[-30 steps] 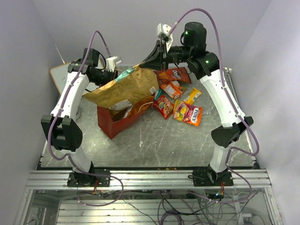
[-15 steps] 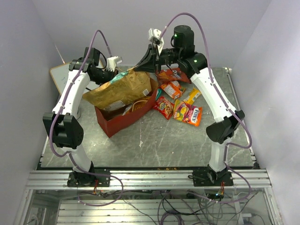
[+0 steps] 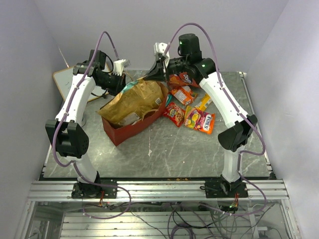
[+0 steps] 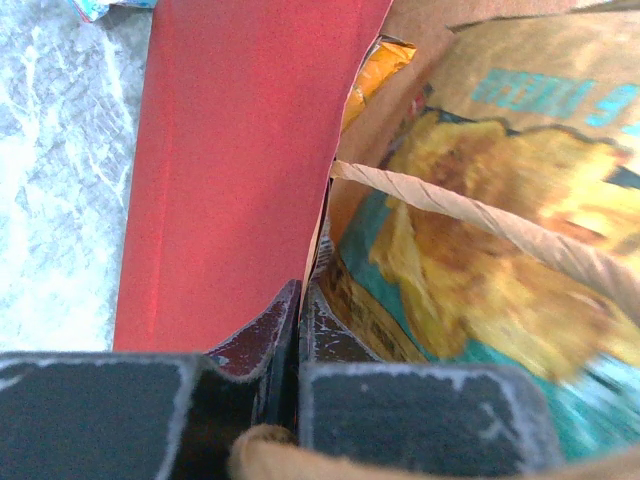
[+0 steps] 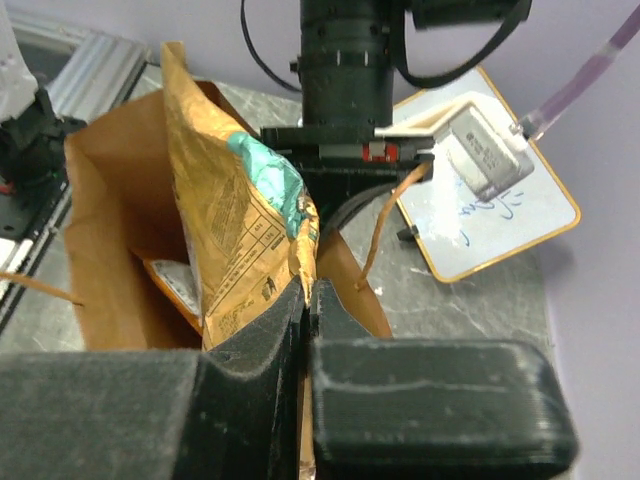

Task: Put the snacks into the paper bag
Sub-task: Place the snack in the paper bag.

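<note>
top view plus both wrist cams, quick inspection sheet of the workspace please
surface: grey scratched table
job's things: red paper bag standing, mouth open; tan-gold snack bag partly inside, top sticking out; loose snack packets to its right
clutter: white writing board at the far left corner
grippers: left gripper shut on the paper bag's rim; right gripper shut on the tan-gold snack bag's top
cables: purple cables arch over both arms
surroundings: pale walls on three sides
</note>
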Robot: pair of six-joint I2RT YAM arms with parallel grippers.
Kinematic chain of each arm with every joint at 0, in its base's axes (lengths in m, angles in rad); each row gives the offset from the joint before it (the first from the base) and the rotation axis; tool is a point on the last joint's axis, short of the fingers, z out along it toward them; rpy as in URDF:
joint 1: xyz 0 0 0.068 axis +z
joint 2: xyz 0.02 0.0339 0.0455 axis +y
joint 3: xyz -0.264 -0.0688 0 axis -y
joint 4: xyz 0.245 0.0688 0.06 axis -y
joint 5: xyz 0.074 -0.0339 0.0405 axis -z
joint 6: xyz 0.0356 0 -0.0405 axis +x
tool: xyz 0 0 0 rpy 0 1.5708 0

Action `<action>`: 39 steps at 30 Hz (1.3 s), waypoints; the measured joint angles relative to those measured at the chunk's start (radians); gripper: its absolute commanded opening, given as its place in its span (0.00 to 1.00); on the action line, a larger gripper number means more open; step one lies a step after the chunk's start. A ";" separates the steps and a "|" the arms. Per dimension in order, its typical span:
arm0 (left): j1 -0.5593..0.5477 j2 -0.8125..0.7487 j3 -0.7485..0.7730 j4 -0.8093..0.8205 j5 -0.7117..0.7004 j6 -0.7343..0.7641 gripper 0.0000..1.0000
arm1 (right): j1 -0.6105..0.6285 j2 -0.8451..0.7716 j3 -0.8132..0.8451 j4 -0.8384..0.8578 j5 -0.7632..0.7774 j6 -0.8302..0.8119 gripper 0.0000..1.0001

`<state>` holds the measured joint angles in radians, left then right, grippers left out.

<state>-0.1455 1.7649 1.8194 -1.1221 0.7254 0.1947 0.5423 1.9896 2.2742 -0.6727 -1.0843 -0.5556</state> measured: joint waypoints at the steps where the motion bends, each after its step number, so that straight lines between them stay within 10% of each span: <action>1: 0.000 0.000 0.000 0.000 0.000 0.000 0.11 | -0.003 0.000 -0.010 -0.006 0.003 -0.019 0.00; 14: 0.000 0.000 0.001 0.002 0.000 0.000 0.10 | -0.043 0.045 -0.021 0.016 -0.096 -0.171 0.00; 26: 0.000 0.000 0.001 0.016 0.000 -0.001 0.09 | -0.095 0.113 0.006 0.282 -0.257 0.099 0.00; 39: 0.000 0.000 0.001 0.016 0.000 -0.001 0.08 | -0.112 0.088 -0.039 -0.006 -0.235 -0.291 0.13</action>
<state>-0.1455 1.7649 1.8206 -1.1061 0.7250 0.1936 0.4305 2.0777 2.2349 -0.6792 -1.3190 -0.8471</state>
